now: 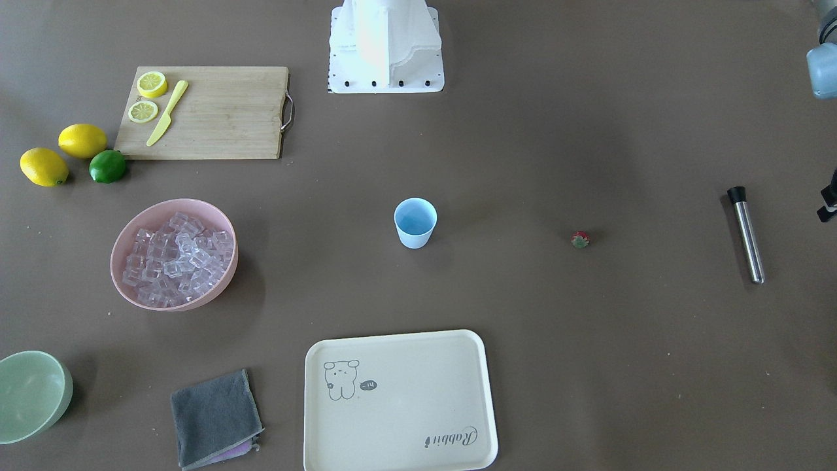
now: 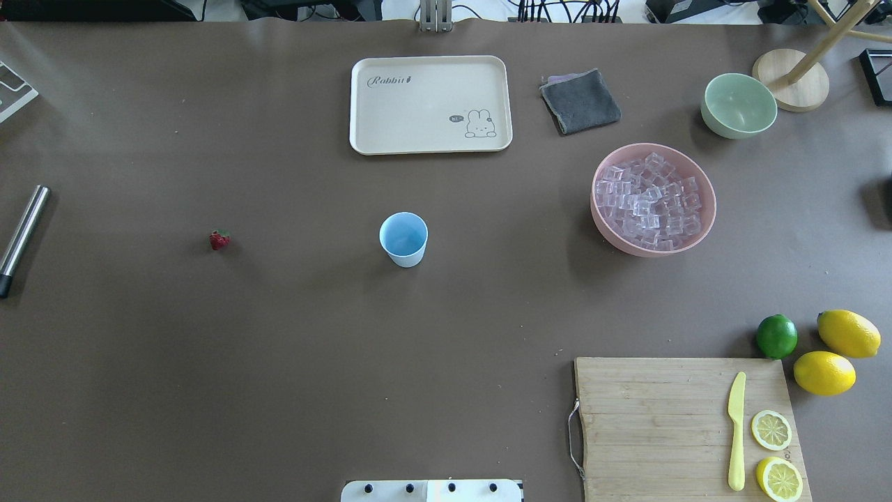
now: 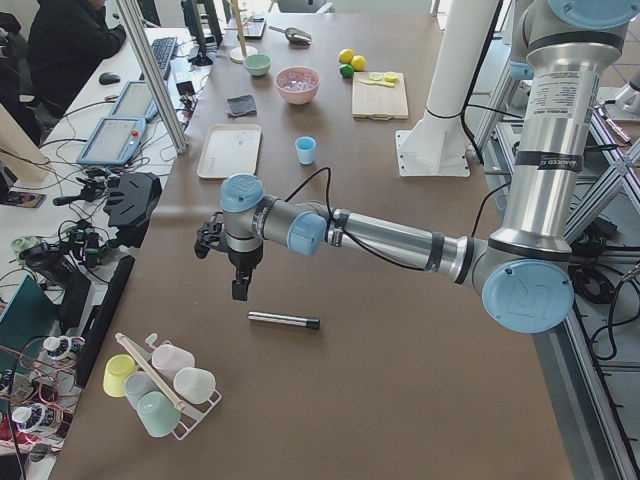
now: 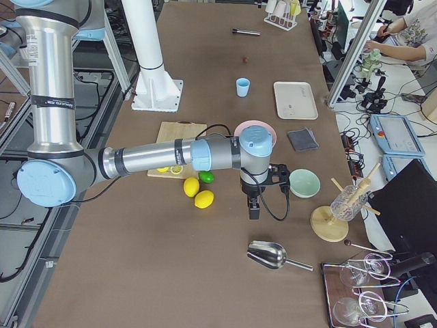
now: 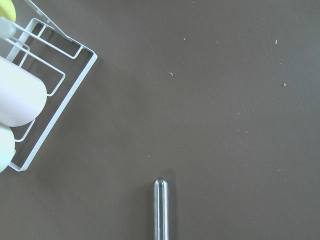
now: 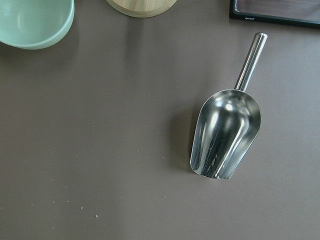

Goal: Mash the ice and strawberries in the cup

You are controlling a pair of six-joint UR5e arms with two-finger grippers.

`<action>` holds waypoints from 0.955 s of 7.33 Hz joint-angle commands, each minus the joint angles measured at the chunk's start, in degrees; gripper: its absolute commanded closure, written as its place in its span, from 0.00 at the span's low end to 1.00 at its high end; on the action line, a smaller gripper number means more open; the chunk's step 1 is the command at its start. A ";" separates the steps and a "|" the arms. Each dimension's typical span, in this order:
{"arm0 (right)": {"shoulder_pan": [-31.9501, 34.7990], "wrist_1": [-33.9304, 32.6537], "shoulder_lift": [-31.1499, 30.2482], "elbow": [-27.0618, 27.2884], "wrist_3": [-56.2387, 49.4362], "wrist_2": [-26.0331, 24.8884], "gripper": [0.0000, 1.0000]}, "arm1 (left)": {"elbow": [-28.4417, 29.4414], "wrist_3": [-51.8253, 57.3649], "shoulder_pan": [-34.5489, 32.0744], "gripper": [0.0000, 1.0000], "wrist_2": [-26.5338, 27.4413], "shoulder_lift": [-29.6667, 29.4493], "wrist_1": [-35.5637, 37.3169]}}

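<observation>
- Cup [image 2: 403,238]: upright near the middle of the worktop [image 2: 279,362], mouth up, apparently with nothing inside.
- Strawberry [image 2: 219,240]: alone on the bare worktop on the robot's left side, well apart from the cup, between it and the steel rod [image 2: 22,233].
- Ice [image 2: 651,202]: heaped in the pink bowl [image 2: 631,247] on the robot's right side, also well apart from the cup.
- Left claw [image 3: 240,292]: above the left end of the worktop, near the rod, fingers pointing down. Visible clearly only from the side, so cannot tell how wide the opening is.
- Rod: flat on the worktop, long axis running roughly from the robot toward the far edge, black cap on the robot's side. In the left wrist view, only its rounded steel tip at the bottom edge. Claw therefore judged to hang just past that tip, not over the middle of the rod.
- Right claw [image 4: 253,212]: above the right end of the worktop, over a metal scoop [image 6: 226,135] lying flat. Cannot tell the opening here either.
- Judged from this layout: left arm nearer to the strawberry, which lies from its claw toward the centre. Right arm nearer to the ice. No part of the mashing begun.
</observation>
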 commanded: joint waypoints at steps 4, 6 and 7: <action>0.00 0.02 -0.07 -0.25 0.08 -0.07 0.01 | -0.94 -0.65 -0.12 0.02 -0.11 -0.11 -7.09; -0.18 -0.07 -0.07 -0.16 0.16 0.10 0.01 | 0.02 -0.92 -0.04 0.02 -0.02 0.24 -8.26; -1.66 -0.07 -0.07 -0.77 0.34 -1.29 0.01 | 1.85 -0.92 -0.04 0.02 -0.11 0.25 -8.35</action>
